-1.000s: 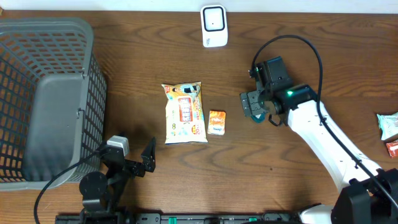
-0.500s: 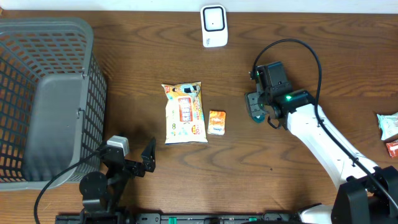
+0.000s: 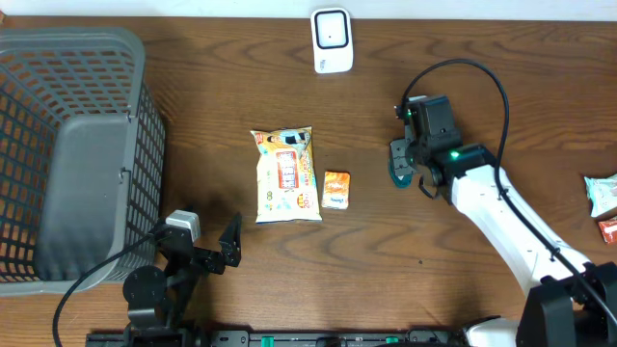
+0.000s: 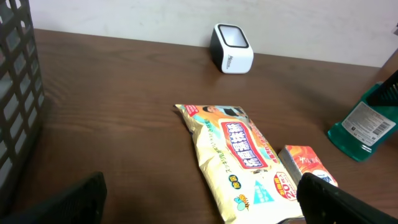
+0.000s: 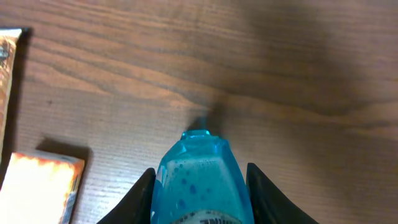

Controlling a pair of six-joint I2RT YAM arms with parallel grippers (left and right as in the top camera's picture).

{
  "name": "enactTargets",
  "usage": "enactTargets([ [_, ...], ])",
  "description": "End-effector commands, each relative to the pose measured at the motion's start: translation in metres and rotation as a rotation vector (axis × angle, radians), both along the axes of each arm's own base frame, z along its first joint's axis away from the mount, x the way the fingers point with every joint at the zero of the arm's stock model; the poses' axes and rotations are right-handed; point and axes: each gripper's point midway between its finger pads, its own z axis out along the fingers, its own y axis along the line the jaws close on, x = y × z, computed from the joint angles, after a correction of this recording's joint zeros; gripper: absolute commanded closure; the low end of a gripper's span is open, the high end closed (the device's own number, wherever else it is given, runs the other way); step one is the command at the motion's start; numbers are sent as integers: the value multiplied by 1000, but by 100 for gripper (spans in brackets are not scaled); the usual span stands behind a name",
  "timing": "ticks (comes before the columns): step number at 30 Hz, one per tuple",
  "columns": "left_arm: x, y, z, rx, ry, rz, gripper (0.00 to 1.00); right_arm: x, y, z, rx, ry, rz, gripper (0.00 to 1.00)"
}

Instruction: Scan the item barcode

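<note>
**Bottle gripped right of centre, scanner at the far edge**

A dark brown wooden table [image 3: 482, 58] is shown from above, bounded at the far side by a pale strip. A white scanner [image 3: 332, 40] is set at that far edge, near the middle. The left side is taken up by a grey mesh basket [image 3: 145, 116], whose wall reaches to the table's left edge. A yellow pouch [image 3: 285, 174] is laid flat at the centre, and a small orange box [image 3: 335, 189] is placed just beside its right edge, apart from it.

The blue bottle [image 5: 200, 177] is found right of the box, well apart from it. It is clasped by the right gripper [image 3: 398, 162], whose fingers [image 5: 142, 193] are pressed against both of its sides. Bare wood is seen between bottle and scanner.

The left gripper [image 3: 207, 239] is held near the front edge with its jaws spread wide and nothing between them. Two packets [image 3: 603, 193] are cut off by the right edge.
</note>
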Motion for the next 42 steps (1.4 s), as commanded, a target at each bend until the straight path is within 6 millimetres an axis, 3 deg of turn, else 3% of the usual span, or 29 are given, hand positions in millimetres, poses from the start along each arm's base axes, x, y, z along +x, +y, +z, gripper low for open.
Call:
enactTargets([
  [1, 0, 1, -12, -6, 33, 7, 2, -17, -9, -30, -25, 69, -15, 67],
  [8, 0, 1, -12, -6, 33, 7, 2, -18, -9, -31, -26, 73, -15, 69],
  [13, 0, 1, -12, -6, 33, 7, 2, -18, -9, -31, -26, 73, -15, 61],
  [16, 0, 1, -12, -6, 33, 7, 2, -18, -9, -31, -26, 73, -15, 50],
  [23, 0, 1, -12, -6, 33, 7, 2, -19, -10, -31, -27, 75, -15, 47],
  [30, 0, 1, -12, -6, 33, 7, 2, -19, -10, -32, -21, 79, -28, 34],
  [42, 0, 1, -12, -6, 33, 7, 2, -25, -12, -38, -24, 99, -35, 37],
])
